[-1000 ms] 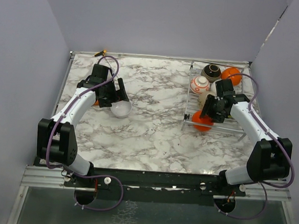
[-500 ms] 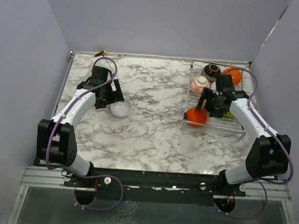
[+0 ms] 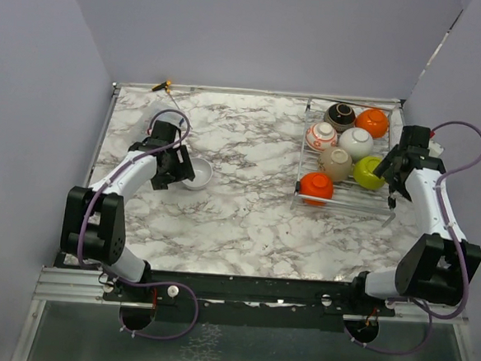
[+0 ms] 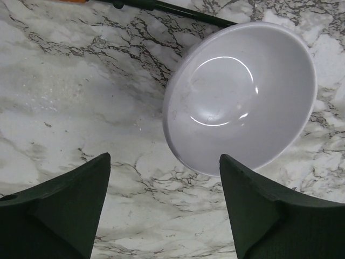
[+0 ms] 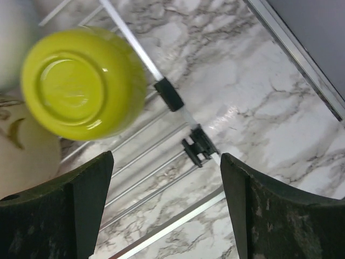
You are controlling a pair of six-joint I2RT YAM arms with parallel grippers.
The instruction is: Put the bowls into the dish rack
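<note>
One white bowl [image 3: 196, 173] sits open side up on the marble table, left of centre; it fills the upper right of the left wrist view [image 4: 242, 94]. My left gripper [image 3: 173, 169] [image 4: 164, 158] is open and empty just beside its rim. The silver wire dish rack [image 3: 343, 206] at the right holds several upturned bowls: dark brown [image 3: 340, 115], two orange [image 3: 373, 121] [image 3: 316, 186], white with orange pattern [image 3: 321, 137], white [image 3: 356, 143], beige [image 3: 335, 163] and lime green [image 3: 370, 172] [image 5: 81, 81]. My right gripper [image 3: 390, 169] [image 5: 166, 156] is open and empty over the rack's right edge [image 5: 178, 105].
An orange-handled tool [image 3: 161, 84] lies at the back left edge; its dark shaft [image 4: 178, 9] runs just behind the white bowl. The table's raised metal rim [image 5: 302, 54] and grey walls close in on the right, left and back.
My right gripper let go of the orange bowl at the rack's front left and drew back to the rack's right edge. My left gripper came down to the left of the white bowl.
</note>
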